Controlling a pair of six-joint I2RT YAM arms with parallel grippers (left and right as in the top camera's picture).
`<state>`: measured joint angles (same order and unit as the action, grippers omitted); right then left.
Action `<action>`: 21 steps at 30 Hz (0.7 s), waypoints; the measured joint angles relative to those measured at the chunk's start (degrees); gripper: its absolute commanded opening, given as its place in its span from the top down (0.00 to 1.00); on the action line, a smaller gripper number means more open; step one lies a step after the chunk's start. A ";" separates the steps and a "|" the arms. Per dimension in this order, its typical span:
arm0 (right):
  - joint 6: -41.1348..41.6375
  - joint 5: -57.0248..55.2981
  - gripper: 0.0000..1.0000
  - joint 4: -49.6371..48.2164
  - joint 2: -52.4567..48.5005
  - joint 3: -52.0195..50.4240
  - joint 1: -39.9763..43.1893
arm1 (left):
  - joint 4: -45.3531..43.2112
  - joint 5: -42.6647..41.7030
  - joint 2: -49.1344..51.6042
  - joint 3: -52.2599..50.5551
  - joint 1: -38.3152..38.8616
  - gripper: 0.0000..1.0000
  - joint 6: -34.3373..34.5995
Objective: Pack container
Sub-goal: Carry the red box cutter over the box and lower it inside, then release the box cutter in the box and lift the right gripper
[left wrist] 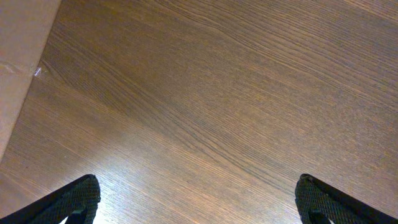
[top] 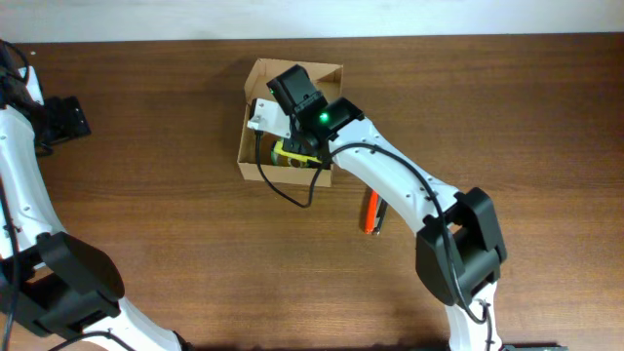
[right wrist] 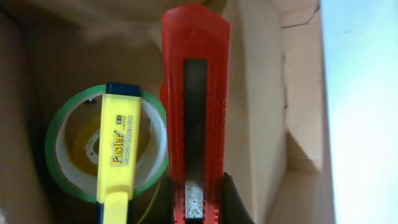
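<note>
Nearest the right wrist lens: the right gripper (right wrist: 198, 202), its two fingers closed on the base of a red utility knife (right wrist: 196, 93) that points away into the box, body upright between the pads. Just left of it a yellow highlighter (right wrist: 119, 143) lies across a green-rimmed tape roll (right wrist: 65, 163); whether the knife touches the roll you cannot tell. Behind them are the cardboard walls of the container (top: 265, 76), which sits on the table (left wrist: 217, 93) toward the far edge, left of centre, open at the top, with the right wrist hanging over it. Judgement: the box is light, thin and likely to skid on the wood and bow if pinched mid-wall, so grip it at a corner or on the rim near a fold, and steady it before pressing anything in. On the table nearer the right arm's base lies an orange pen (top: 370, 210) with a dark item beside it, not yet packed. Farthest off, the left gripper (left wrist: 199, 199) hovers spread wide over bare wood, holding nothing.
</note>
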<state>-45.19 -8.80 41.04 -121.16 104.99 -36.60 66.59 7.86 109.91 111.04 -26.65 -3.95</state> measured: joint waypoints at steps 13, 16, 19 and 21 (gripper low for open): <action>1.75 3.28 0.96 2.99 -0.61 0.02 -1.16 | 0.00 0.00 0.00 0.00 0.00 0.00 0.00; 1.79 4.63 0.97 5.46 -0.96 0.02 -1.22 | 0.00 0.00 0.00 0.00 0.00 0.00 0.00; 1.84 6.05 0.96 7.69 -1.97 0.02 -1.22 | 0.00 0.00 0.00 0.00 0.00 0.00 0.00; 1.90 6.73 0.97 9.05 -3.04 0.00 -1.29 | 0.00 0.00 0.00 0.00 0.00 0.00 0.00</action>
<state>-43.29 -2.07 50.09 -124.20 104.99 -37.89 66.59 7.86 109.91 111.04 -26.65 -3.95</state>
